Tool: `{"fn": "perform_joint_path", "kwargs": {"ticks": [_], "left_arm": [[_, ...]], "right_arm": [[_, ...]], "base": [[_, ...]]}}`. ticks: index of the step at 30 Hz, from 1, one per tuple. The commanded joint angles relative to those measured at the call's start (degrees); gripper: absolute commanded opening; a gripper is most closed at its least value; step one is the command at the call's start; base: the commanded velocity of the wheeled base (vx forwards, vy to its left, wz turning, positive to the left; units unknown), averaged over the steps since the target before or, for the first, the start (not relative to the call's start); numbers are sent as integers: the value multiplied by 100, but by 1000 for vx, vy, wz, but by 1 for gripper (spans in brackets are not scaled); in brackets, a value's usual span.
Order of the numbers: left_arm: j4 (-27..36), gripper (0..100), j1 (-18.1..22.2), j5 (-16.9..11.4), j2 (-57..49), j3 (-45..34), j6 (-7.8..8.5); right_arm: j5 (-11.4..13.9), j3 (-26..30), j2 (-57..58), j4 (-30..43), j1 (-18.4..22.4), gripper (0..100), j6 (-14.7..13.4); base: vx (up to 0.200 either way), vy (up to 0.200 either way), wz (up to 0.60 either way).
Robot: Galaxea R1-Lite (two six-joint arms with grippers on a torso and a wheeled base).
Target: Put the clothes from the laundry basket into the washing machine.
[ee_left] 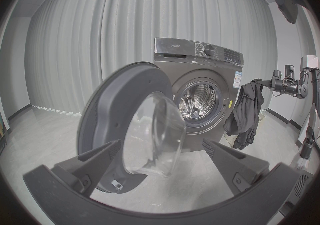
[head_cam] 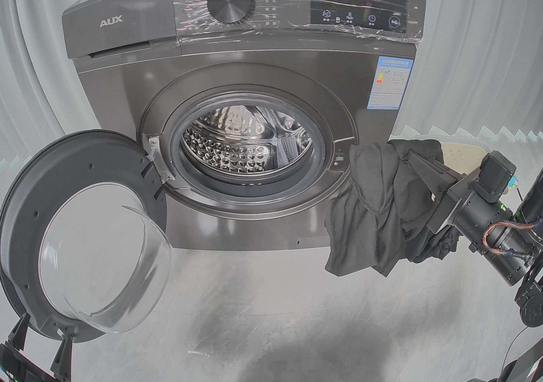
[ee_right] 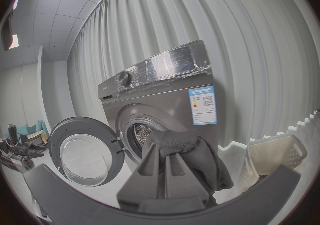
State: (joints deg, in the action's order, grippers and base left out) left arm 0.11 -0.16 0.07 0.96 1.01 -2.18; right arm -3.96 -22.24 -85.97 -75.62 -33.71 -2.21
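Spotter: What's on your right side?

Operator: My right hand (ee_right: 163, 155) is clenched on a dark garment (head_cam: 376, 213). It pinches a bunched fold near the top. The rest hangs in loose drapes just beside the washing machine (head_cam: 249, 72), to the right of the opening and clear of the floor.

Spotter: How will it handle?

Operator: Soft, light and limp, I judge. I doubt it slips from this pinch, but it will swing and trail, and a hanging hem could catch on the rim of the opening. A bunched fold is the place to hold it, and a second hold lower down would shorten the drape.

Spotter: And your left hand (ee_left: 160, 142)?

Operator: Released, jaws wide apart, low down by the open door (head_cam: 85, 230), with nothing in it.

Spotter: Containers?

Operator: The drum (head_cam: 246, 142) shows bare metal, with no cloth that I can see. The laundry basket (ee_right: 275, 155) stands on the floor to the machine's right, behind the garment. What I see of its inside looks bare, but part of the bottom is hidden.
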Motion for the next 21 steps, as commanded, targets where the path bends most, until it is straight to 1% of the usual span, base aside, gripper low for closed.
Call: {"fn": "perform_joint_path", "kwargs": {"ticks": [1, 11, 14, 21], "left_arm": [[-2, 100, -2, 1, -88, -92, -2], [-2, 100, -2, 1, -88, -92, -2], [-2, 100, -2, 1, -88, -92, -2], [-2, 100, -2, 1, -88, -92, 7]], "right_arm": [[1, 61, -8, 3, -4, 0, 1], [1, 114, 1, 3, -48, 0, 1], [1, 123, -8, 3, -48, 0, 1], [1, 193, -8, 3, -48, 0, 1]], "base": [[0, 0, 0], [0, 0, 0], [-200, 0, 0], [0, 0, 0]]}}
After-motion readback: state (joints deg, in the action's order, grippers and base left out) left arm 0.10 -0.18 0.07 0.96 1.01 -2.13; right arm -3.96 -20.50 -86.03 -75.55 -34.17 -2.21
